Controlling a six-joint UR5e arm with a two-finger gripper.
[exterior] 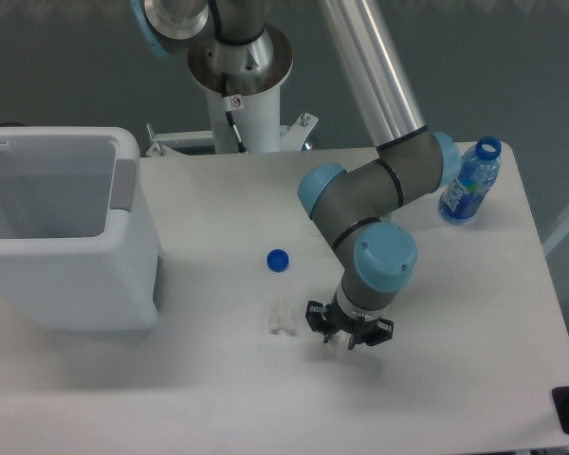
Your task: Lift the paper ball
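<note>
The paper ball [335, 342] shows only as a small white crumpled bit on the table, just under my gripper [346, 336]. The gripper points straight down at the front middle of the table, low over the ball, with its black fingers [314, 316] standing on either side of it. The jaws look spread, and most of the ball is hidden beneath the wrist. I cannot tell whether the fingers touch it.
A larger two-lobed white wad [281, 318] lies just left of the gripper. A blue bottle cap [278, 259] sits behind it. A white bin [123, 275] fills the left side. A blue water bottle [470, 182] stands at the back right.
</note>
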